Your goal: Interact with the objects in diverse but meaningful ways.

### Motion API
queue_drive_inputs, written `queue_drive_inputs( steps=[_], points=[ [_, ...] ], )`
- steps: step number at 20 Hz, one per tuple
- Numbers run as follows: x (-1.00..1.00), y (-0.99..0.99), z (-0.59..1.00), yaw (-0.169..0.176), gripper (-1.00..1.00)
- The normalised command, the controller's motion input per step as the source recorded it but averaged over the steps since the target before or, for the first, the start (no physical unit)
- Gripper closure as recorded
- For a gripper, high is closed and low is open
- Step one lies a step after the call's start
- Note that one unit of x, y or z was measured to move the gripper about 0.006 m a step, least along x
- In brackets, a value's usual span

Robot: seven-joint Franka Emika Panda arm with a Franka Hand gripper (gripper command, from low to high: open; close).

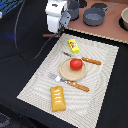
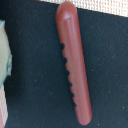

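While under pincer [image 1: 56, 33] (jaws mostly hidden), sausage [image 2: 74, 65] crosswise.

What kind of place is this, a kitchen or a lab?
Probably a lab bench dressed as a play dining table: a toy tomato sits on a plate on a placemat, grey pots stand behind, and a robot hand hangs over a toy sausage.

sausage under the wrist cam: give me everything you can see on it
The sausage is a slim reddish-brown rod with rounded ends and a row of small notches along one side, smooth and slightly glossy like plastic. It lies flat on the dark cloth, just off the edge of the woven placemat. In the exterior view it sits just below and left of the gripper, partly hidden by it. Part of a finger shows in the wrist view, and nothing visibly touches the sausage but the cloth.
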Motion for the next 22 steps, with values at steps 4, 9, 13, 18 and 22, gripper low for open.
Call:
queue_drive_inputs(
  steps=[4,9,13,18,22],
  points=[
    [-0.07,-0.44,-0.05,0.07,-1.0],
    [-0.29,-0.22,-0.04,0.09,-1.0],
    [-0.64,0.1,0.0,0.129,-1.0],
    [-0.71,0.2,-0.01,0.141,-1.0],
    [-0.58,0.07,-0.13,0.133,-1.0]
  ],
)
